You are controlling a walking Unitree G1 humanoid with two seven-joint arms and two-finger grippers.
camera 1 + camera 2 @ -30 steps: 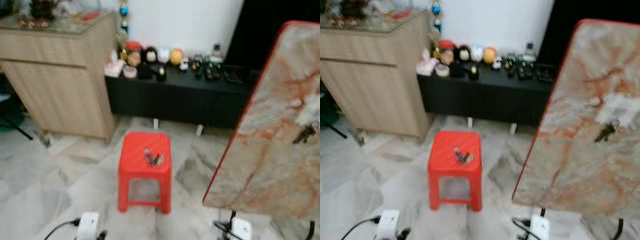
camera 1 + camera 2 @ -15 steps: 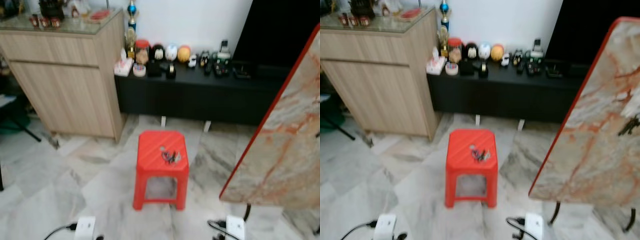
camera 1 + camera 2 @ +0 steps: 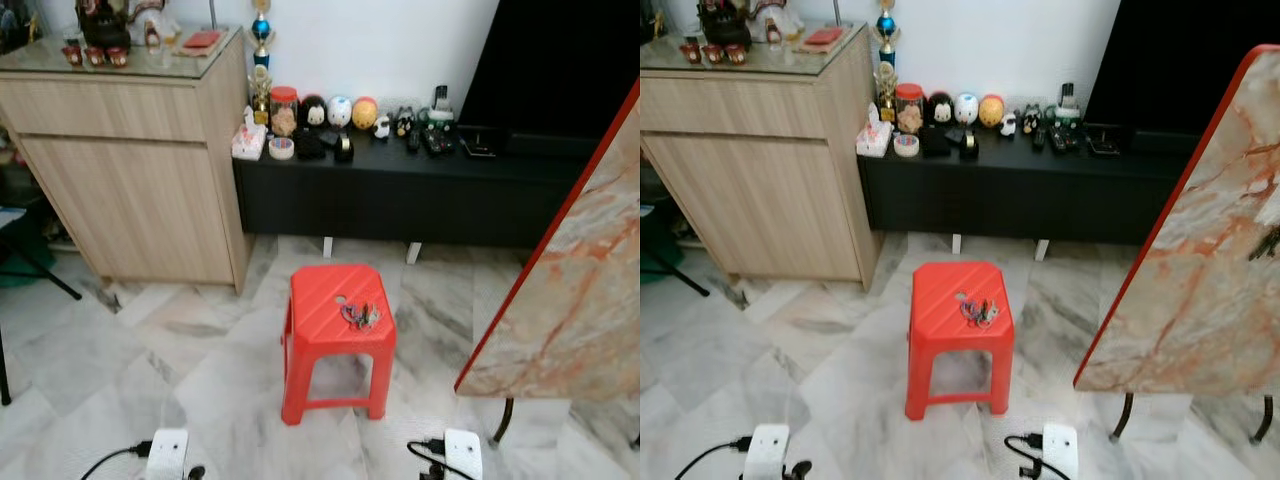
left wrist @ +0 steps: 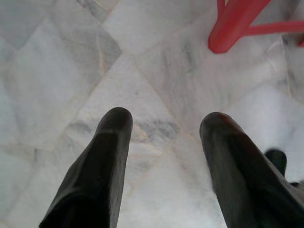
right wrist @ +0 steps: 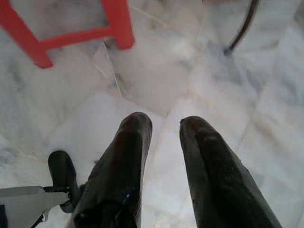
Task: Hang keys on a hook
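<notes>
Landmark: red plastic stool (image 3: 958,325) standing on the pale marble floor (image 3: 810,350)
Keys: a small bunch of keys (image 3: 977,311) lying on the stool's seat, just right of its centre, touched by neither gripper
Board: tilted marble-patterned board with a red edge (image 3: 1200,270) on thin dark legs, to the right of the stool; a dark item (image 3: 1267,243) hangs on its face, too small to tell whether it is a hook
Left gripper (image 4: 164,126): hangs over the floor near one stool leg, fingers spread well apart, holding nothing
Right gripper (image 5: 164,124): hangs over the floor near the stool's legs, fingers a narrow gap apart, holding nothing
Behind the stool: low black cabinet (image 3: 1020,190) carrying small figurines and ornaments
Left of and behind the stool: wooden sideboard (image 3: 760,160) with a glass top
Nearer than the stool: two white housings with black cables on the two grippers
</notes>
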